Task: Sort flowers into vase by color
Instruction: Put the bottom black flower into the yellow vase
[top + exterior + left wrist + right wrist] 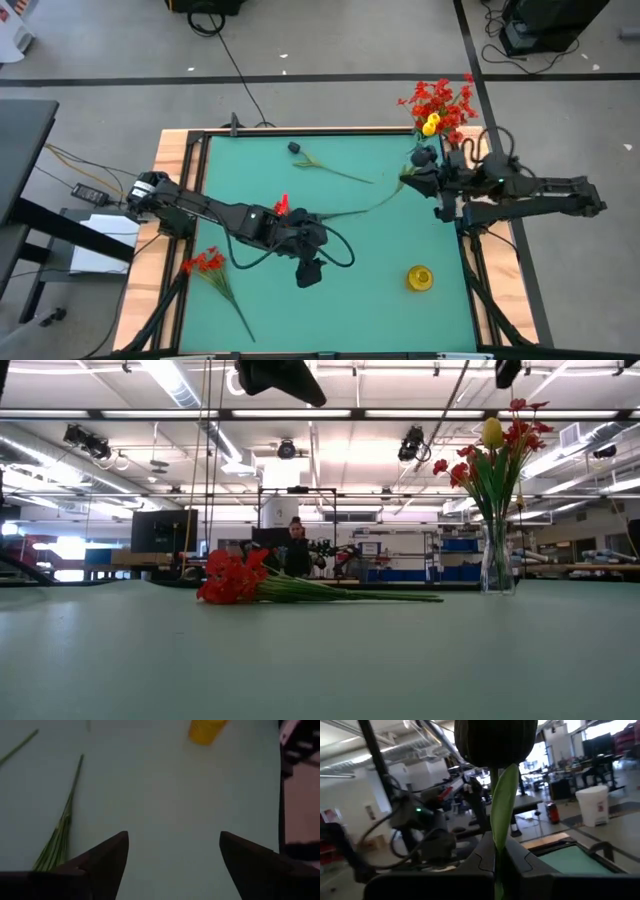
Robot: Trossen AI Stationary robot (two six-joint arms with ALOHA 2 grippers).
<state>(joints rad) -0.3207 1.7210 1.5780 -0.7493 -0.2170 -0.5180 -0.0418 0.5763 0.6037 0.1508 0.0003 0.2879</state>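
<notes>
A glass vase at the table's far right holds red blooms and two yellow ones. My right gripper is beside it, shut on a dark-headed flower. Its long stem trails toward the table's middle. My left gripper hangs open over bare green table near the middle. A red bunch lies flat near the left edge. Another red bloom shows beside the left arm. A second dark-headed flower lies at the far side. My right gripper pinches the dark-headed flower's stem just below the head, between its two fingers. The head and a green leaf stick out past the fingertips. The rest of the stem runs back toward the table's middle. I cannot tell whether its end touches the table.
A small yellow cup stands near the right near corner. Loose green stems lie close to my left gripper. A wooden frame borders the green mat. A person stands far behind the table.
</notes>
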